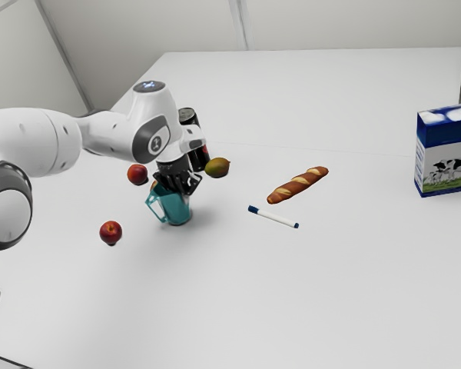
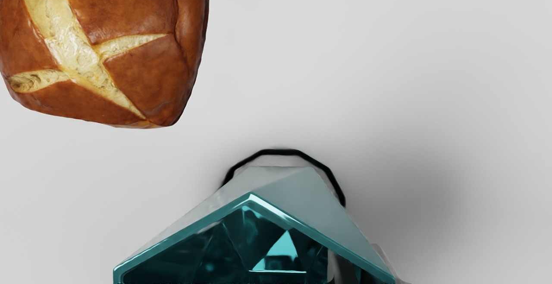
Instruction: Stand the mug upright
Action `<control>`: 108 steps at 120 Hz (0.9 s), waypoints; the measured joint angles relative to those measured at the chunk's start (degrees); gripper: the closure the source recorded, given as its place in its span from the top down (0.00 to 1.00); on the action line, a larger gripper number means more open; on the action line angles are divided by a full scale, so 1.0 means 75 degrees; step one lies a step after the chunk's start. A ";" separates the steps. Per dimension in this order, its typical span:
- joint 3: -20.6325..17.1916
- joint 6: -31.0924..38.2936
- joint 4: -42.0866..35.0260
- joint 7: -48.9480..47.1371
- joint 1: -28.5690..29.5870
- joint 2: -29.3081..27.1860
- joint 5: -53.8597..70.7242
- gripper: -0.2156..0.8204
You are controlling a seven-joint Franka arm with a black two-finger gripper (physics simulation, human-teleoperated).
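My gripper (image 1: 181, 183) points down at the top of the teal mug (image 1: 175, 209) and covers part of its rim. The mug rests on its base with its body close to upright, a slight lean being hard to rule out; its handle faces the exterior view's left. In the wrist view I look into the open mouth of the mug (image 2: 297, 184), with the base beyond it toward the table. A dark shape lies against the inner wall there; whether it is part of the gripper is unclear. The hold on the mug cannot be made out.
A brown bread piece (image 2: 146, 59) lies close beside the mug. Behind the hand are a dark can (image 1: 202, 156) and a mango (image 1: 217, 167). Red fruits (image 1: 111, 232) lie toward the exterior view's left; a marker (image 1: 273, 217), a long loaf (image 1: 298, 185) and a milk carton (image 1: 446, 154) toward its right.
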 joint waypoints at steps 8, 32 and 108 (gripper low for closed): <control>-0.0007 0.0013 -0.0011 -0.0010 0.0000 -0.0015 -0.0016 0.25; 0.0000 -0.0025 -0.0015 -0.0026 -0.0025 -0.0193 -0.0026 0.58; 0.0003 -0.1166 -0.0041 0.0153 -0.0463 -0.2361 0.0023 0.78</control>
